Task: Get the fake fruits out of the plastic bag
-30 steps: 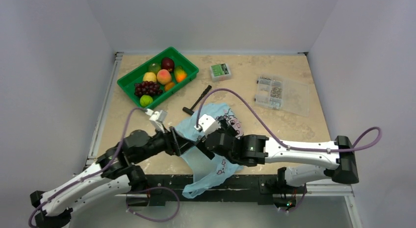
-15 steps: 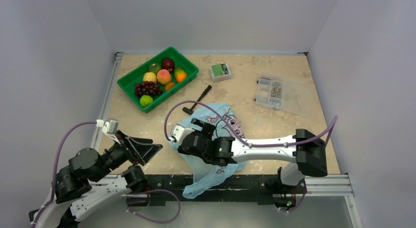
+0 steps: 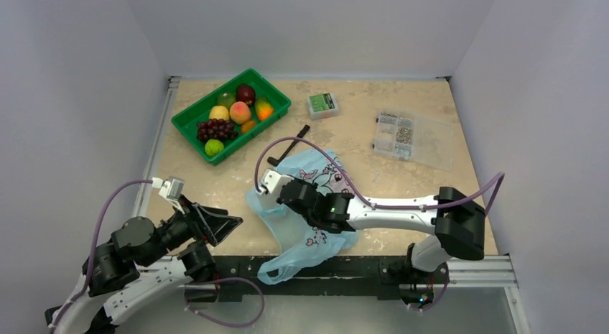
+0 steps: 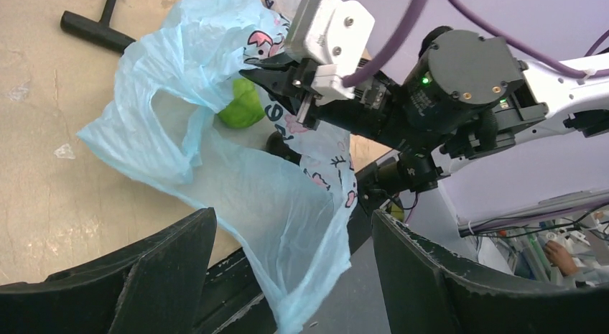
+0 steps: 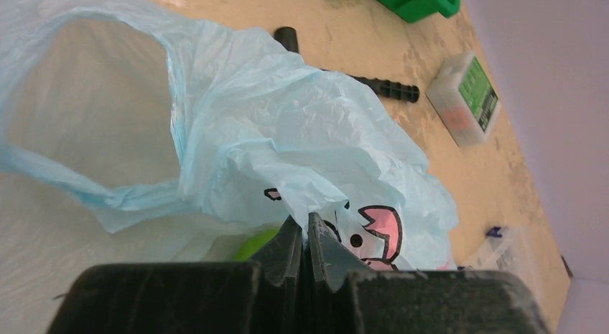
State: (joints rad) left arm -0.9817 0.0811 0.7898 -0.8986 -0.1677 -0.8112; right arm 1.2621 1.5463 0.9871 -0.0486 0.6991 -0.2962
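Observation:
The light-blue plastic bag [image 3: 305, 205] lies crumpled at the table's near middle, one handle trailing over the front edge. My right gripper [image 3: 274, 196] is shut on a fold of the plastic bag [image 5: 287, 147] near its mouth. One green fake fruit [image 4: 240, 108] shows through the film inside, right beside the right gripper [image 4: 262, 70]; in the right wrist view the green fruit [image 5: 257, 244] sits just left of the shut right gripper's tips. My left gripper [image 3: 228, 226] hangs open at the near left, apart from the bag [image 4: 237, 176], nothing between its fingers [image 4: 165, 269].
A green tray [image 3: 182, 127] at the back left holds several fruits, among them a grape bunch [image 3: 215, 129], a lemon [image 3: 219, 113] and a peach [image 3: 240, 111]. A black T-handle tool [image 3: 289, 146] lies behind the bag. A small box [image 3: 323, 104] and a clear parts case [image 3: 413, 138] sit farther right.
My left gripper opened wider and pulled back to the near left. My right gripper closed on a fold of the bag.

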